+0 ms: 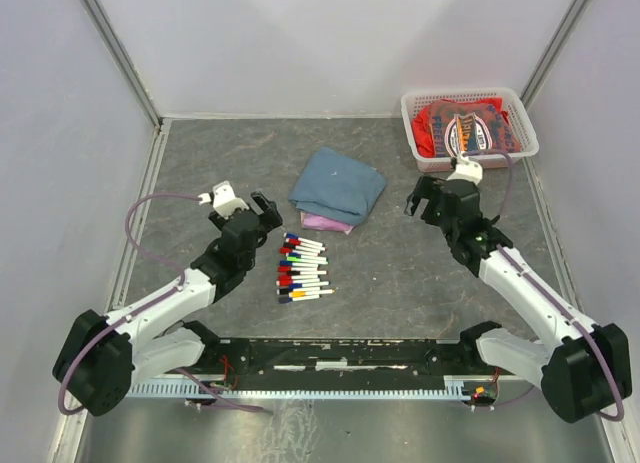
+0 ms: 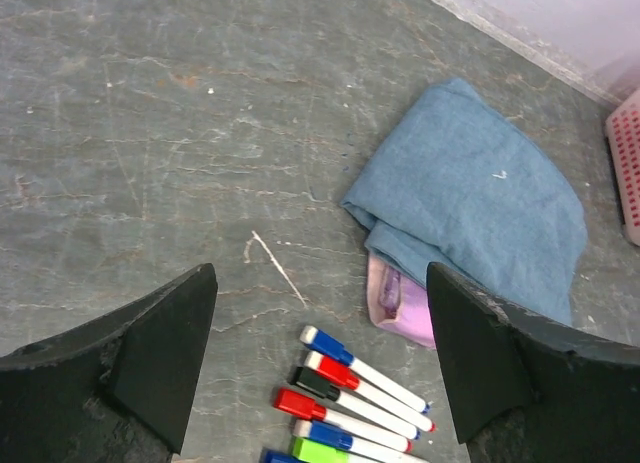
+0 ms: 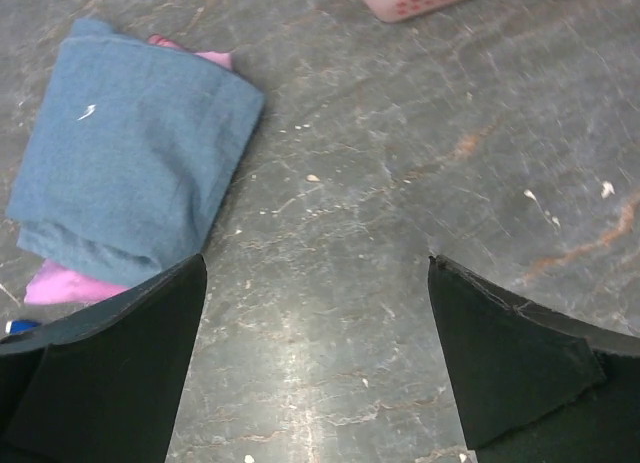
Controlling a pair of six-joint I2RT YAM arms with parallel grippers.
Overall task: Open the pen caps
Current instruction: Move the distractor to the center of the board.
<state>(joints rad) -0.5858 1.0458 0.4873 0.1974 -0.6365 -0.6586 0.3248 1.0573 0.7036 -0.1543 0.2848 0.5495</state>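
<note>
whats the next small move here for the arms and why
Probably lower the open left gripper onto the white marker pen with the small blue plastic cap, at the far end of the row of capped white-barrelled pens. Both it and the right gripper are open and empty, every cap looks on, and the row lies closer to the left arm.

Our left arm [image 1: 160,308] reaches forward from its base and angles inward, and the left gripper [image 1: 266,209] has its jaws spread wide and empty. Our right arm [image 1: 520,283] mirrors it from the other side. The right gripper [image 1: 416,198] is equally wide, its dark fingers [image 3: 110,373] gripping nothing.
</note>
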